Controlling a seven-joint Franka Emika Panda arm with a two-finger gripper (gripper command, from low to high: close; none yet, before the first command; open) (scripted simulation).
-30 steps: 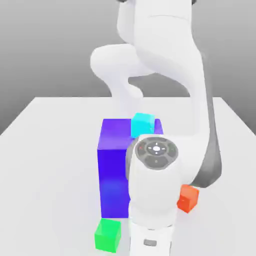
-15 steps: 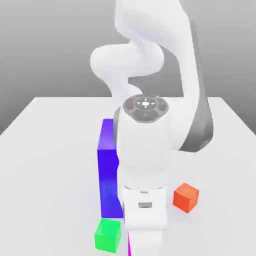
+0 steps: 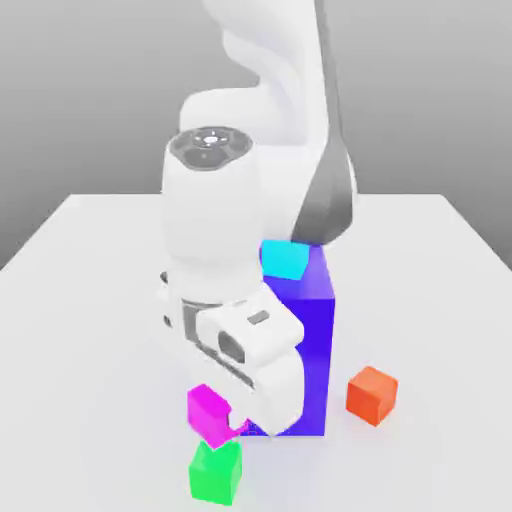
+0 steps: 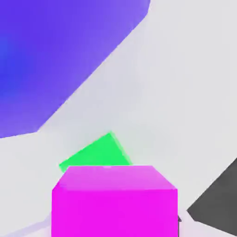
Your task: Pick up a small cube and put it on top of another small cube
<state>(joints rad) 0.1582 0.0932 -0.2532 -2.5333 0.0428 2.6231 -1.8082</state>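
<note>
1. Magenta cube [image 3: 208, 415]: in the grip, at the green cube's upper edge in the exterior view; can't tell if touching.
2. Gripper [image 3: 236, 418]: jaws closed on magenta cube.
3. Green cube [image 3: 216, 473]: on the table [image 3: 90, 370], partly behind magenta in hand view.
4. Blue-purple block [image 3: 314, 350]: near green, cyan cube [image 3: 285, 260] on top.
5. Orange-red cube [image 3: 371, 396]: on table, block's side toward exterior view's right.
</note>
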